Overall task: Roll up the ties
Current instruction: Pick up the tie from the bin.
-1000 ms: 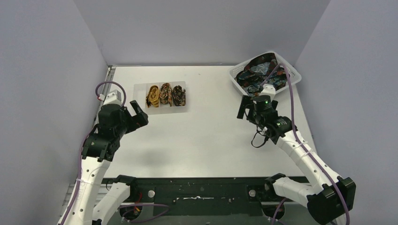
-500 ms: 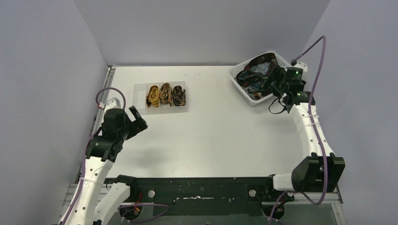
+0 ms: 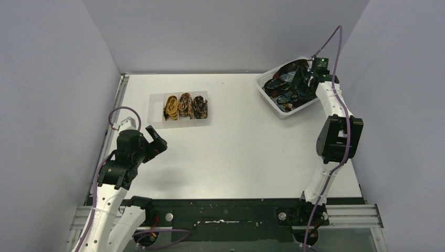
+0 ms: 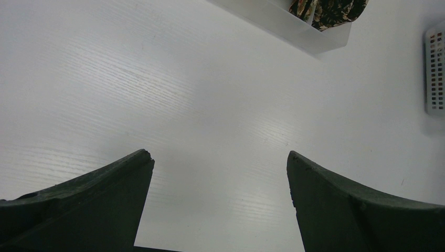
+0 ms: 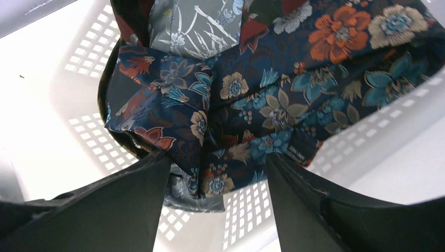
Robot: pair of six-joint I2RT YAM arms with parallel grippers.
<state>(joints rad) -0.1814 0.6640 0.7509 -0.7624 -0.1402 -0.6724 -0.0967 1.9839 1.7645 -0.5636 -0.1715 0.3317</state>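
Note:
A heap of loose ties (image 3: 286, 86), navy with floral prints plus red and grey ones, fills the white lattice basket (image 3: 286, 111) at the back right. My right gripper (image 3: 302, 84) reaches down into it. In the right wrist view its jaws (image 5: 218, 157) stand partly apart on either side of a fold of a navy floral tie (image 5: 252, 115), with basket floor showing below the fold. Three rolled ties (image 3: 184, 105) sit in a clear tray (image 3: 181, 122) at the back left. My left gripper (image 3: 157, 137) hovers wide open over bare table (image 4: 219, 155), holding nothing.
Grey walls close in the table on three sides. The clear tray's corner (image 4: 294, 29) and a rolled tie (image 4: 336, 6) show at the top of the left wrist view, with the basket's edge (image 4: 434, 73) at the far right. The right arm's purple cable (image 3: 330, 42) arcs above the basket.
The right arm swung from the table's middle right up into the basket, and its jaws narrowed around a tie fold. The left arm sank a little and drew back slightly toward the near side, still open.

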